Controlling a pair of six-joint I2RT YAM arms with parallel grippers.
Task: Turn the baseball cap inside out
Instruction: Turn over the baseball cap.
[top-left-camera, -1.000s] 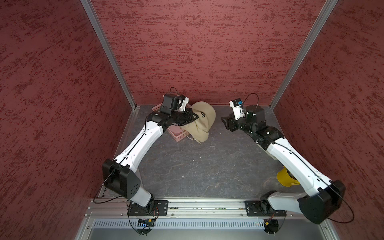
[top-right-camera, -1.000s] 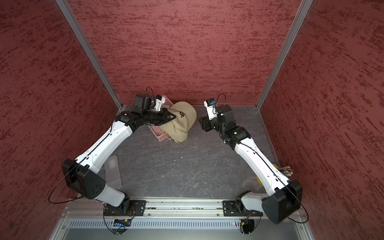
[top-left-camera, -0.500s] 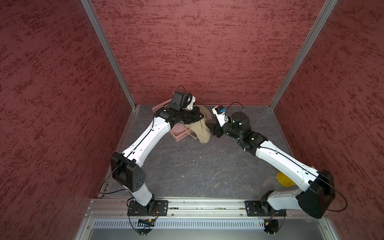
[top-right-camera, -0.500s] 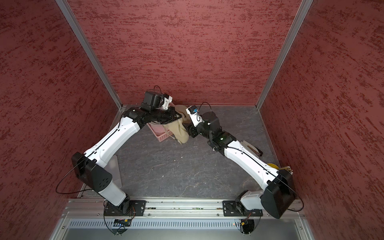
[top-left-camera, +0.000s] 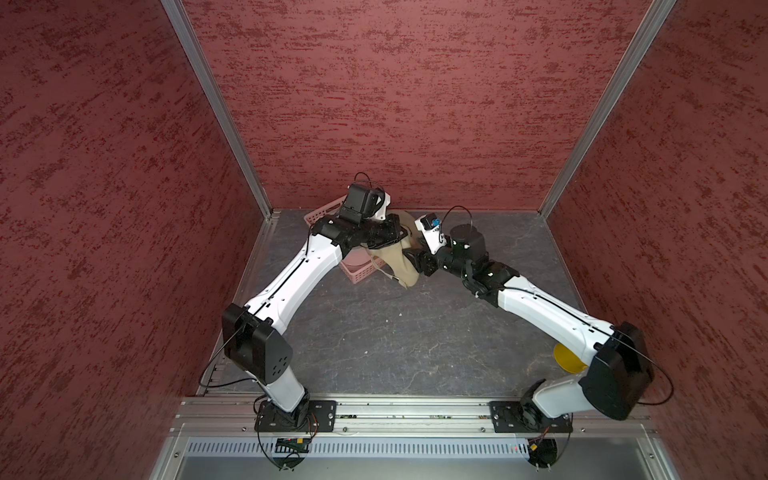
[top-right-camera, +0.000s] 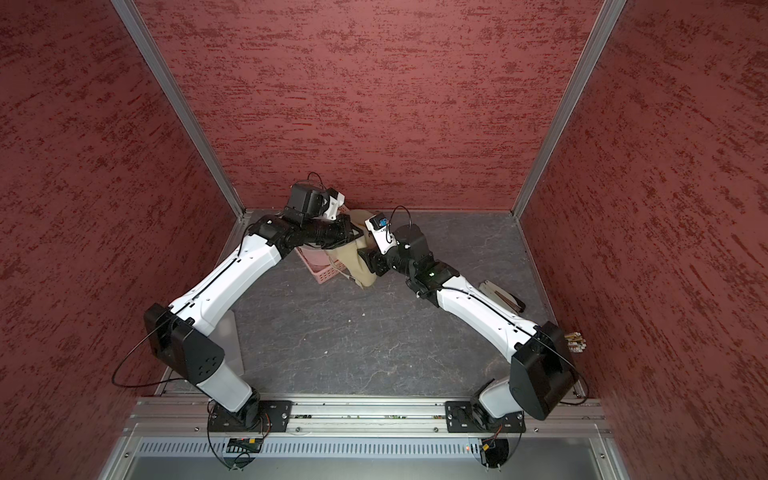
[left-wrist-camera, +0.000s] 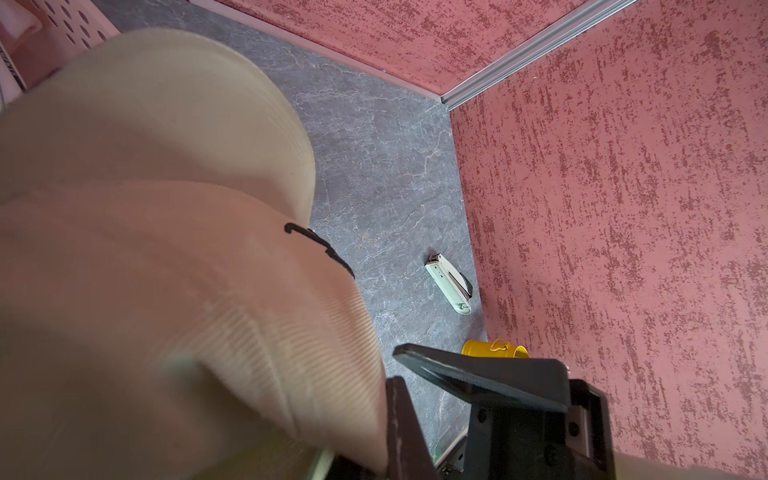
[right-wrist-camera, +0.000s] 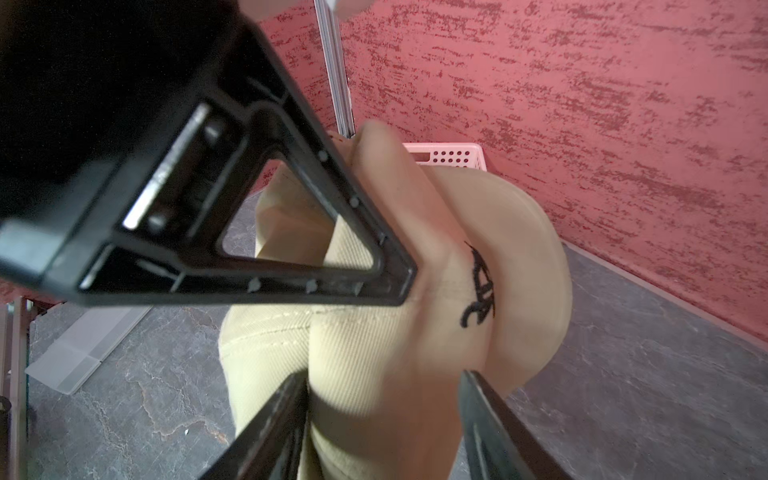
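Since a second ago my right arm has swung in from well off to meet the baseball cap (top-left-camera: 392, 259), which now hangs narrower and more folded. It is held in the air just beside the pink basket (top-left-camera: 357, 270), on the side facing my right arm. My left gripper (top-left-camera: 397, 235) is clamped tight on the cap's cloth and carries it. My right gripper (right-wrist-camera: 384, 380) stands at a middling width, one finger on each side of the crown bulge; I see no firm pinch yet.

What worries me:
- If my right jaws close on the outer crown only, I'd tug the cloth outward instead of pushing it through.
- A pull against my left hold could slip the cloth free and drop the cap toward the basket.
- The dangling strap near the basket rim may snag.
- My two sets of fingers are close enough to knock together.

Hidden from me: the cap's opening and its inner band, and the exact spot of my left pinch. The left wrist view is mostly blurred cloth.
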